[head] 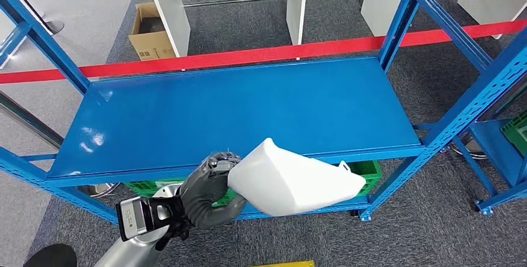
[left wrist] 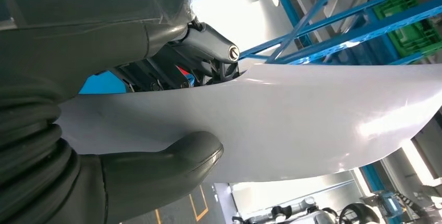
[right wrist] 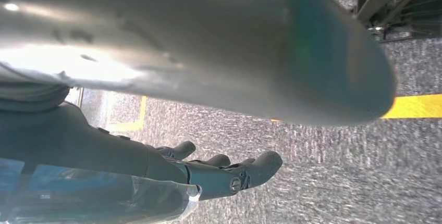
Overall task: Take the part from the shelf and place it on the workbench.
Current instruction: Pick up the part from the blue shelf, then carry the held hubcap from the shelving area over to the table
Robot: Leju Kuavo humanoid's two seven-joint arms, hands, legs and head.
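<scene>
Grey carpet lies under a blue steel shelf [head: 248, 112] whose smooth, glossy deck reflects the lights, with a red tape barrier [head: 261, 56] behind it. The part [head: 292, 180], a smooth white plastic shell tapering to one end, hangs in front of the shelf's front edge, gripped by the left hand [head: 208, 189], thumb [left wrist: 156, 172] pressed on its face. The right hand [right wrist: 208, 174] hangs over the carpet, fingers apart, holding nothing.

The left hand [head: 208, 189] is dark grey with a ribbed cover and thick thumb, on a silver forearm. The right hand [right wrist: 208, 174] shows dark fingers [right wrist: 260, 164] with a small screw.
</scene>
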